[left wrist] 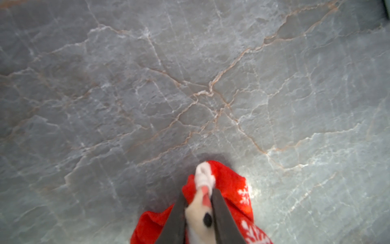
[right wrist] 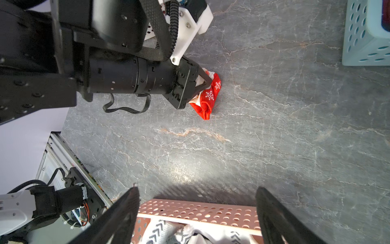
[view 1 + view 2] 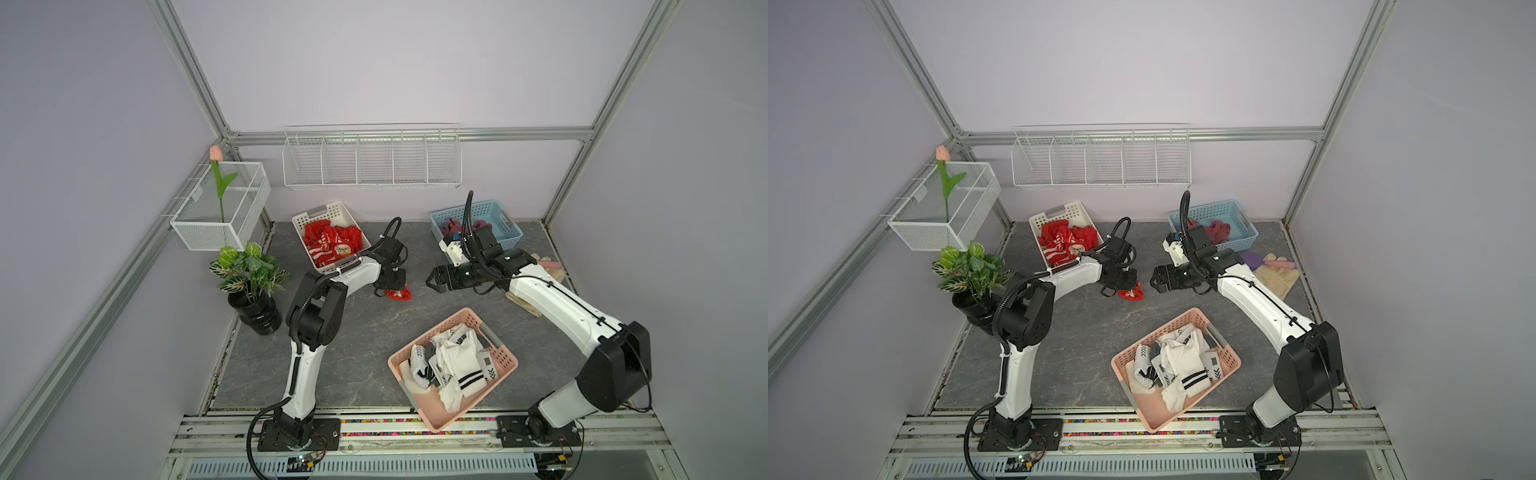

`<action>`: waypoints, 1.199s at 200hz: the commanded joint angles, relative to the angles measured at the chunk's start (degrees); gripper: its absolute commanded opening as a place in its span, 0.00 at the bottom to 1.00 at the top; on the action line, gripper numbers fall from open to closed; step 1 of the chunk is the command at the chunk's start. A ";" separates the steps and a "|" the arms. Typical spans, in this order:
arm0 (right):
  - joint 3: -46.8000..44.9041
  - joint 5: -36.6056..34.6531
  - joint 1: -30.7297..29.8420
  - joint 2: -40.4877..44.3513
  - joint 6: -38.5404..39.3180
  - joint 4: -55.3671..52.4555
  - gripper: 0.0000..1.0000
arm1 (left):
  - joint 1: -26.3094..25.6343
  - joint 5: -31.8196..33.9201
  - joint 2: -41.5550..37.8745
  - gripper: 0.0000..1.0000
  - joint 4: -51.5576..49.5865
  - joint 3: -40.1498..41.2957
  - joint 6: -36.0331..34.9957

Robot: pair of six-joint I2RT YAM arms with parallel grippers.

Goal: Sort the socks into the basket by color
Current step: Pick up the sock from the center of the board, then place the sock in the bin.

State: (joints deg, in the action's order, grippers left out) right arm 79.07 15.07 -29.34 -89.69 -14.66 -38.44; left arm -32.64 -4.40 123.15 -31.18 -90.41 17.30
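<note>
Top views, sock: a small red sock (image 3: 400, 294) lies bunched on the grey table (image 3: 365, 332). It is alone on the open surface, near the white basket (image 3: 300, 220) that holds the other red socks and well apart from the pink basket (image 3: 469, 316) of white ones.
Top views, left gripper: the left gripper (image 3: 390, 286) is down on the sock and touching it. The gap between its jaws is hidden from this angle.
Top views, right gripper: the right gripper (image 3: 1155, 283) hovers beside the sock, apart from it, jaws spread and nothing in them.
Left wrist, grip: the two fingers (image 1: 221, 211) are pinched together on a raised fold, with white-and-pink cloth squeezed between them. The rest of the sock (image 1: 230, 186) lies slack on the table.
Left wrist, handling: it looks soft, light and limp, with no stiff part, so any bunched fold should do as a hold. A thick fold is likely safer than a thin edge, which could slip out.
Right wrist, left gripper: it is closed on the top of the crumpled sock (image 2: 207, 99), whose snowflake side sags beside the tips.
Right wrist, right gripper: its own fingers (image 2: 126, 211) stand wide apart and empty, over the pink basket's rim.
</note>
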 commanded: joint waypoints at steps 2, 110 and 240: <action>-0.11 1.53 0.24 1.70 -0.46 1.03 0.89 | -0.06 0.80 -4.54 0.00 -1.80 1.15 -0.38; 1.92 2.77 0.24 0.05 0.38 1.81 0.88 | 10.55 4.18 -18.68 0.00 -10.82 -5.45 1.45; 7.40 2.57 0.25 -5.71 0.98 1.42 0.89 | 23.32 18.30 4.76 0.00 -4.40 -22.60 -0.39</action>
State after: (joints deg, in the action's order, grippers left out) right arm 84.86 17.43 -29.32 -94.02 -14.55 -36.56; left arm -10.17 13.67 120.62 -28.14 -103.85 15.77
